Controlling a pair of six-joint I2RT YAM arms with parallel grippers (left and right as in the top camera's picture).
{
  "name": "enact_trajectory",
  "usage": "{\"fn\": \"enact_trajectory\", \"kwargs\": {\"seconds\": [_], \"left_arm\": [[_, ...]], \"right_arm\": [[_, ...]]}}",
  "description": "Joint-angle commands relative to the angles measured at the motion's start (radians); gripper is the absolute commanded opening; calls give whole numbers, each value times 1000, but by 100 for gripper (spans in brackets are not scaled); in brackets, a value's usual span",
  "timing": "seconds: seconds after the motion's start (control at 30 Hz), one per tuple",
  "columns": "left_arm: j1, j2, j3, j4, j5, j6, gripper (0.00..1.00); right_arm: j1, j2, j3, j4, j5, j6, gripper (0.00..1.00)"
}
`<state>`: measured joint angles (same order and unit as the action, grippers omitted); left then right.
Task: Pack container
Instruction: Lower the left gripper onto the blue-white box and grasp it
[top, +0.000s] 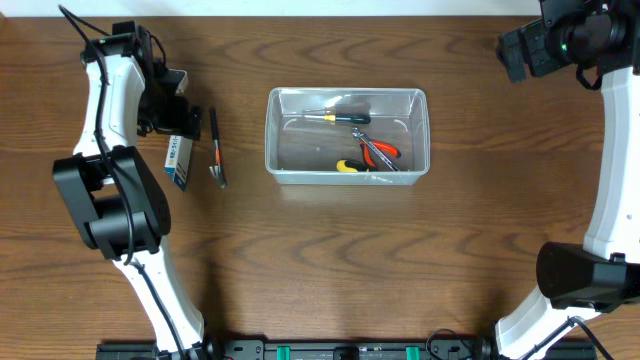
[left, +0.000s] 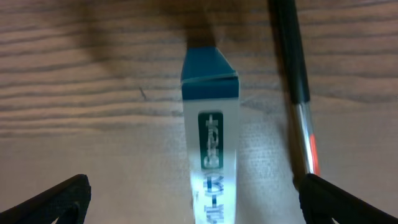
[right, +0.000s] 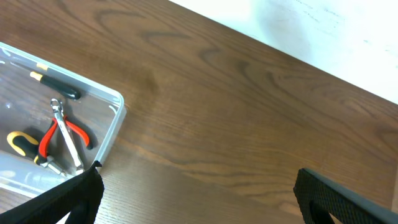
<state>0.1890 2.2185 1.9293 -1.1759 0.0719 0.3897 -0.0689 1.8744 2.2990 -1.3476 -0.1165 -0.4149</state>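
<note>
**Overhead.** Clear plastic container (top: 346, 176) sits upright at mid-worktop (top: 400, 270), slightly toward the far edge. Inside it:
- a screwdriver (top: 340, 117) w/ black-and-yellow handle, along the far wall
- red-handled pliers (top: 378, 150), toward the right end
- a yellow-and-black-handled tool (top: 350, 166), against the near wall

The left gripper (top: 183, 128) hangs near the far-left corner, directly above one end of a blue-and-white box (top: 178, 160) lying flat. A slim black tool (top: 216, 150) lies just beside the box on the container side, approx. parallel to it and apart from the container. The right gripper (top: 520, 50) is at the far-right corner, well apart from the container.

**Left wrist.** Jaws released and spread wide. The box lies lengthwise between them, and neither finger touches it. The slim black tool runs next to the right-hand finger, showing a black grip, a metal shaft and a red mark. Print on the box is too blurred to read.

**Right wrist.** Jaws released and spread wide, w/ only bare worktop between them. One end of the container shows at the left edge of the view, w/ the pliers, the screwdriver and the yellow-and-black-handled tool visible through its open top.
</note>
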Motion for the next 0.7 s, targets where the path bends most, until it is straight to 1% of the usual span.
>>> {"fn": "enact_trajectory", "kwargs": {"seconds": [0.0,0.3,0.5,0.67], "left_arm": [[6,24,-46,41,8,-10,98],[6,24,-180,192,8,-29,98],[6,24,-281,256,8,-29,98],[6,24,-305,271,8,-29,98]], "right_arm": [[-3,4,-3,1,-7,18,99],[-3,4,-3,1,-6,18,99],[-3,4,-3,1,-2,18,99],[-3,4,-3,-1,12,18,99]]}}
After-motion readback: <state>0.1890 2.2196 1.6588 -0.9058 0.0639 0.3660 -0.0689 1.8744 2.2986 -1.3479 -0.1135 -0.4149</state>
